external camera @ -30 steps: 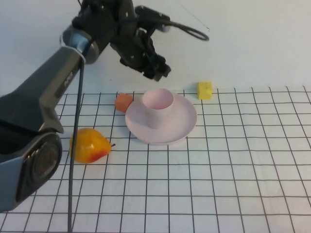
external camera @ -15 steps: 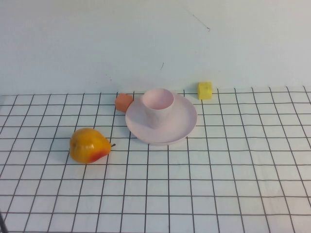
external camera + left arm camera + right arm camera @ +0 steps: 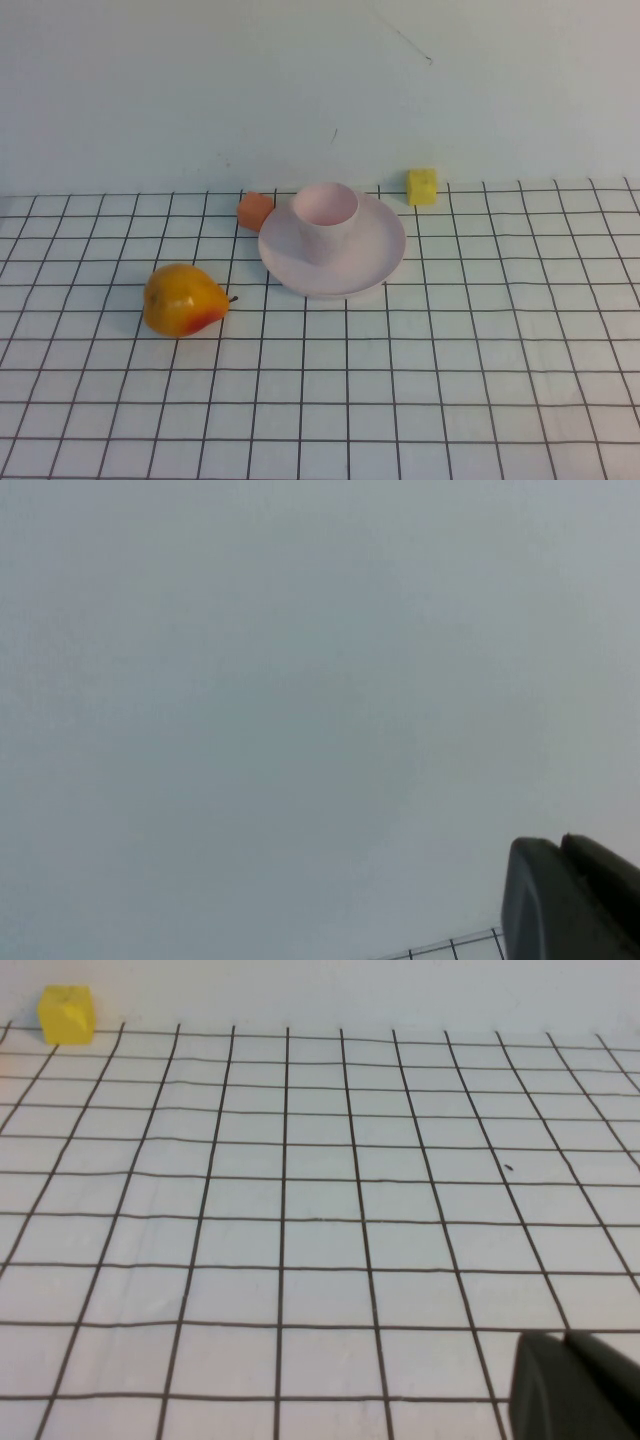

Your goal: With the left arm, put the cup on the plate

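Nearest lies a pear; beyond it the cup is seen upright, mouth upward, on the plate. The left gripper, clenched empty, and the right gripper, jaw state indeterminate, are cropped to dark corners in their wrist views.

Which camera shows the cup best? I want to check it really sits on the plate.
The high view: the cup stands upright on the plate, nothing holding it. The left wrist view shows only wall, a sliver of gridded table and the shut left gripper. The right wrist view shows gridded table, a yellow cube and the right gripper; no cup.
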`<control>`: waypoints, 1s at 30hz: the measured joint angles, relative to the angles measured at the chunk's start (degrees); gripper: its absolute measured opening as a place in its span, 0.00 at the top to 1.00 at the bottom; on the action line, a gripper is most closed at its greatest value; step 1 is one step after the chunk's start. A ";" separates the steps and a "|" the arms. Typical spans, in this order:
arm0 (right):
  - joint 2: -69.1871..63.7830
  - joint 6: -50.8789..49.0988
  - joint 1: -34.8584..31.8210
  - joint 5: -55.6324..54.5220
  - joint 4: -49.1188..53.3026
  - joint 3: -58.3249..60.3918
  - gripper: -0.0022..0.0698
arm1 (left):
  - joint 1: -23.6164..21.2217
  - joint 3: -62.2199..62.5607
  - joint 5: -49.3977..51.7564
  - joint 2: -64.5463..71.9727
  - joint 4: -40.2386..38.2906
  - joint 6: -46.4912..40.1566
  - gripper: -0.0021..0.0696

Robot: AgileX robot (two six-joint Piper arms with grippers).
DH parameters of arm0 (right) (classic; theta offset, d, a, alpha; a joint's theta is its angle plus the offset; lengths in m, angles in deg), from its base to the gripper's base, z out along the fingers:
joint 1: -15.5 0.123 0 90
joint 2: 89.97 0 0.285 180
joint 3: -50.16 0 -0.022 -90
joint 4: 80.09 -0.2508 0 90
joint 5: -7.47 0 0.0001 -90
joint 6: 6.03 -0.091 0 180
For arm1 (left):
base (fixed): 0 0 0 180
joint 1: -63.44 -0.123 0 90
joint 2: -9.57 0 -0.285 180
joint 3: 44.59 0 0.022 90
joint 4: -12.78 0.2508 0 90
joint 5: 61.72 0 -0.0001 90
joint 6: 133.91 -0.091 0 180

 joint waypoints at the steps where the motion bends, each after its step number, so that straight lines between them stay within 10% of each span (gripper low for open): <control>1: 0.00 0.00 0.00 0.00 0.00 0.00 0.97 | 0.00 -3.50 -1.30 -2.00 0.09 0.50 0.97; 14: 0.00 0.00 0.00 0.00 0.00 0.00 0.97 | 0.00 -49.31 -19.57 -28.20 0.17 9.83 0.97; 30: 0.00 0.00 0.00 0.00 0.00 0.00 0.97 | 0.00 -66.07 -19.51 -29.19 -3.86 12.52 0.97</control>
